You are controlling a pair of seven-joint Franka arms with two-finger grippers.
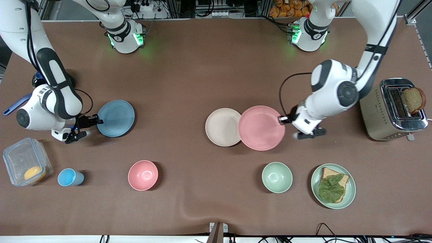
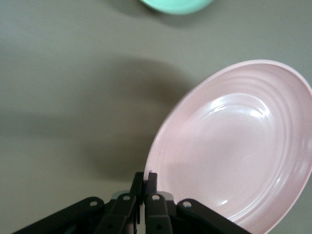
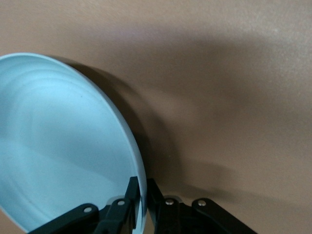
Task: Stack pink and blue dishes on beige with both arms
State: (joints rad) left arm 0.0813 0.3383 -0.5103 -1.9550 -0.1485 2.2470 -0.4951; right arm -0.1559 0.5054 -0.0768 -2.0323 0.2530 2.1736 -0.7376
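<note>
The pale pink plate (image 1: 261, 127) hangs tilted well above the table, its edge overlapping the rim of the beige plate (image 1: 222, 127). My left gripper (image 1: 282, 118) is shut on the pink plate's rim at the side toward the left arm's end; the left wrist view shows the fingers (image 2: 147, 181) pinching the pink plate (image 2: 234, 146). The light blue plate (image 1: 116, 118) lies on the table near the right arm's end, and my right gripper (image 1: 98, 120) is shut on its rim. In the right wrist view the blue plate (image 3: 58, 146) stands between the fingers (image 3: 132, 187).
Nearer the front camera stand a pink bowl (image 1: 143, 175), a blue cup (image 1: 69, 177), a clear box (image 1: 26, 161) with something yellow, a green bowl (image 1: 277, 177) and a green plate (image 1: 351, 190) with bread and a leaf. A toaster (image 1: 391, 109) sits at the left arm's end.
</note>
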